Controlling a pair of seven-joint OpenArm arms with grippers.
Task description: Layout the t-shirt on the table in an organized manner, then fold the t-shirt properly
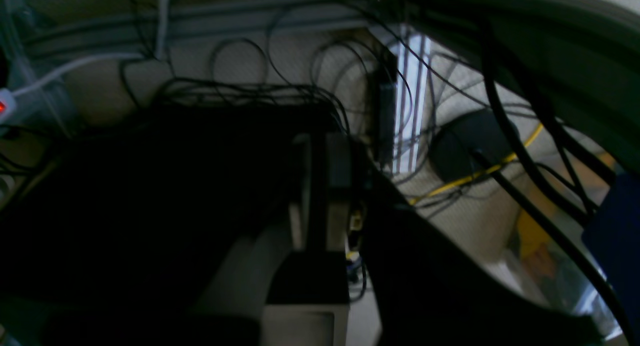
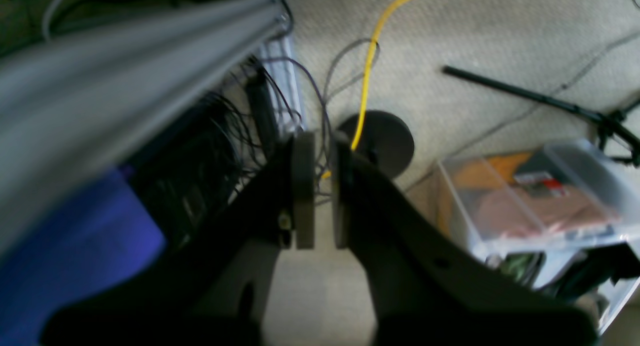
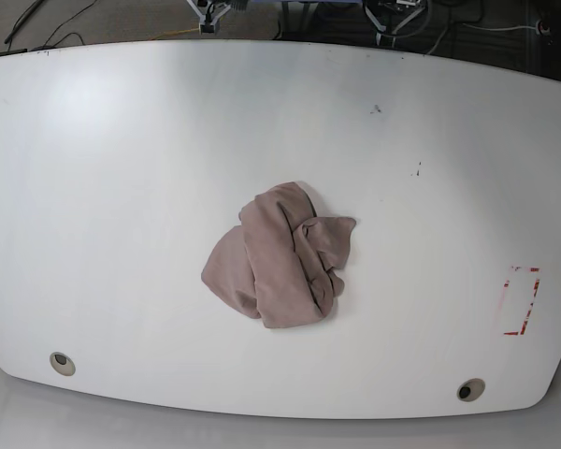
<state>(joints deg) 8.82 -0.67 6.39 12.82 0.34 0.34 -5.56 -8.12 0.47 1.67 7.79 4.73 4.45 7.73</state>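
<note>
T-shirt [image 3: 279, 257]: one, crumpled mid-table [image 3: 122, 168]; two grommet holes [image 3: 63, 362].

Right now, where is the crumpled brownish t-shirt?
In the base view, the crumpled mauve-brown t-shirt lies bunched near the middle of the white table, well left of the red tape rectangle and above the two round grommet holes.

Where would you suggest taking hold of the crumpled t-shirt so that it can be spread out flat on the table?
Probably the flap sticking out toward the red tape mark, at the upper corner of the t-shirt. It lies thin and clear of the bunched middle, so jaws coming down from above on that side could pinch one layer. The rest is a wrinkled heap on the table, where a grip would likely catch several folds.
</note>
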